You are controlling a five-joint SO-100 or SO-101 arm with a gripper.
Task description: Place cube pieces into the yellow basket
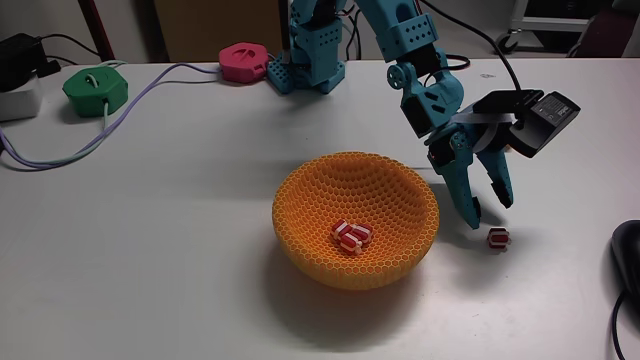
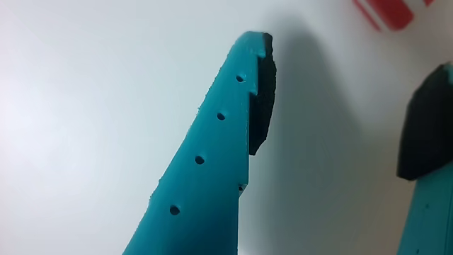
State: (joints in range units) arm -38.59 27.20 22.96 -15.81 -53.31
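Note:
The yellow basket (image 1: 356, 218), a round honeycomb-mesh bowl, stands on the white table in the fixed view. Inside it lie red-and-white striped cube pieces (image 1: 350, 235), bunched at the bottom. Another cube piece (image 1: 497, 238) rests on the table to the right of the basket; in the wrist view it appears blurred at the top edge as the cube piece (image 2: 386, 12). My teal gripper (image 1: 492, 212) hangs open just above the table, its tips up and to the left of that loose cube. In the wrist view the gripper (image 2: 340, 85) has bare table between its fingers (image 2: 212, 163).
A green hexagonal puck (image 1: 96, 90) and a pink puck (image 1: 243, 62) sit at the back left, with a lilac cable (image 1: 90, 140) trailing across the table. The arm's base (image 1: 310, 60) stands at the back. A dark object (image 1: 628, 255) lies at the right edge.

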